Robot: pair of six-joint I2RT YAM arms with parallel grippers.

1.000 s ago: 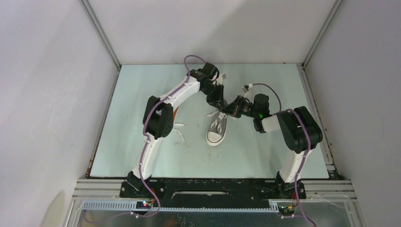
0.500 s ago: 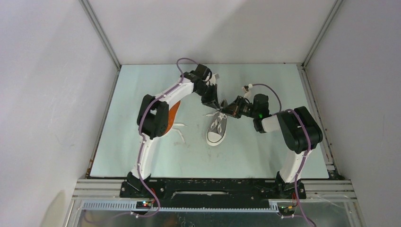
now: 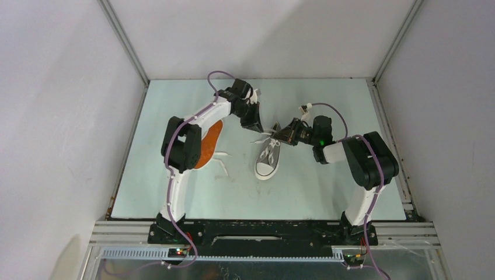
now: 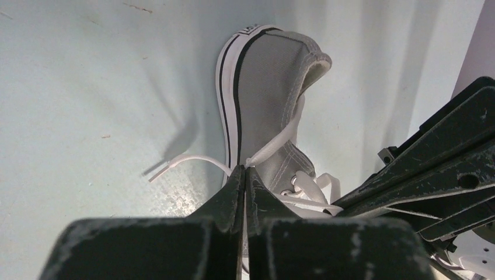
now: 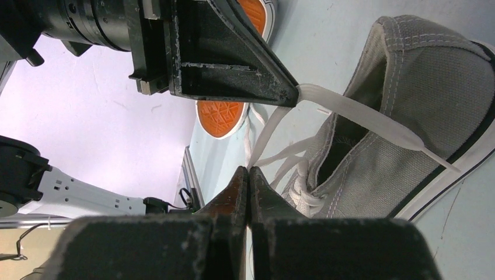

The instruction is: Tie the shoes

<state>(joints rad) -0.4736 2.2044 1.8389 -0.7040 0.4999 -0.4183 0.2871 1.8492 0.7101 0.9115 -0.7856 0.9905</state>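
At the middle of the pale green bench (image 3: 327, 192), a small grey canvas sneaker (image 3: 267, 160) with white laces stands upright on its sole. Its white rubber toe cap points toward the arm bases and its heel toward the far wall. To its left, well apart, a second sneaker (image 3: 209, 140) lies turned over with its flat orange sole facing up. It is partly hidden under the left arm's white link. Two loose white lace ends (image 3: 222, 165) trail on the bench beside it.

Both arms reach inward and meet over the heel end of the upright shoe. The left tool (image 3: 260, 126) comes in from the far left. Its dark fingers are pressed together on a white flat lace (image 4: 274, 143) that rises from the eyelets along the shoe's side. In the left wrist view, the lace enters the pinched tips (image 4: 245, 172) and its free end hangs over the shoe. The right wrist view shows the same lace passing through that tool, its tipped end hanging across the grey heel (image 5: 432, 87).

The right tool (image 3: 278, 133) sits just beside the left one, over the shoe's opening, with its fingers fully together. Lace strands (image 5: 265, 137) run close to its tips. I cannot tell whether any of them is caught between the fingers.
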